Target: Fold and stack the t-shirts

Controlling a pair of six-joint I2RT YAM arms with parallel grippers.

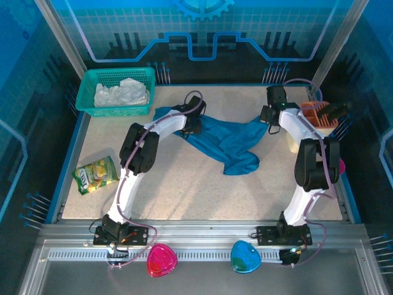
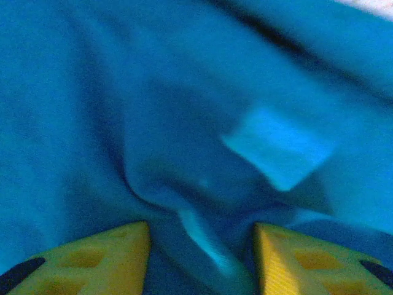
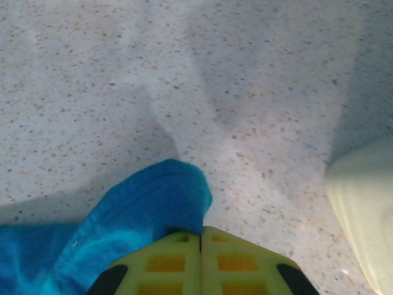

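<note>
A speckled beige tabletop [image 1: 196, 190] filled the middle of the enclosure, edged by a blue border [image 1: 67, 166] at 9 and 3 o'clock. At 12 o'clock stood a translucent blue back panel [image 1: 202, 31] with a fine grid pattern, angular line work and part of a gear motif [image 1: 202, 7] at its top edge. Slanted metal posts [image 1: 61, 34] rose at 11 and 1 o'clock, with darker blue side panels [image 1: 24, 92] beyond them. At 6 o'clock ran a grey metal rail [image 1: 202, 236] with a slotted strip [image 1: 196, 253]. The light was cool and bluish; in the right wrist view soft, overlapping shadows lay across the tabletop.
</note>
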